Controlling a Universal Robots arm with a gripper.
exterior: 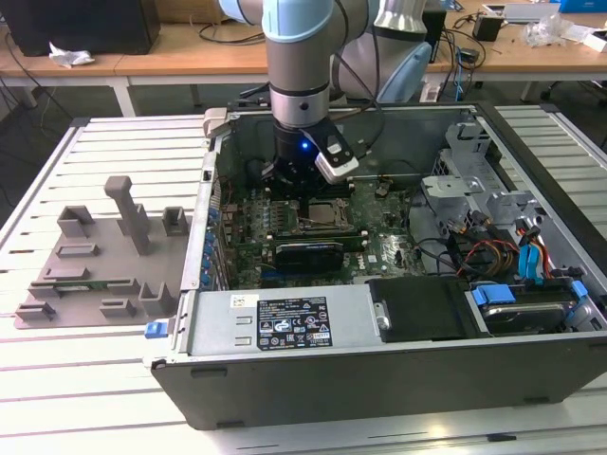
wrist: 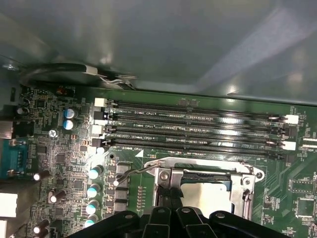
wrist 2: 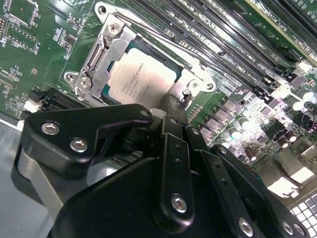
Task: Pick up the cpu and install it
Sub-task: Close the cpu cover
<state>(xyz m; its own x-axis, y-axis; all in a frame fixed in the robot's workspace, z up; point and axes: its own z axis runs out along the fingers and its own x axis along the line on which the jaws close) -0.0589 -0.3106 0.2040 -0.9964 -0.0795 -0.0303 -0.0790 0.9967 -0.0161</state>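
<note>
The cpu (wrist 2: pixel 141 79), a flat square chip with a shiny silver top, lies inside the open metal socket frame (wrist 2: pixel 94 64) on the green motherboard. It also shows in the first wrist view as the cpu (wrist: pixel 208 194) and in the exterior view as the cpu (exterior: pixel 328 214), inside the open computer case. My gripper (wrist 2: pixel 171 106) hangs straight down over the socket, its two black fingers pressed together at the chip's near edge. The gripper (wrist: pixel 172 196) holds nothing that I can see. From outside, the gripper (exterior: pixel 305 197) sits low in the case.
The socket's thin lever (wrist: pixel 136 171) stands unlatched beside the frame. Memory slots (wrist: pixel 193 126) run alongside the socket. The case wall (exterior: pixel 204 218), power supply (exterior: pixel 275 322) and drive cage (exterior: pixel 465 180) hem in the board. A grey tray (exterior: pixel 104 256) lies at the exterior view's left.
</note>
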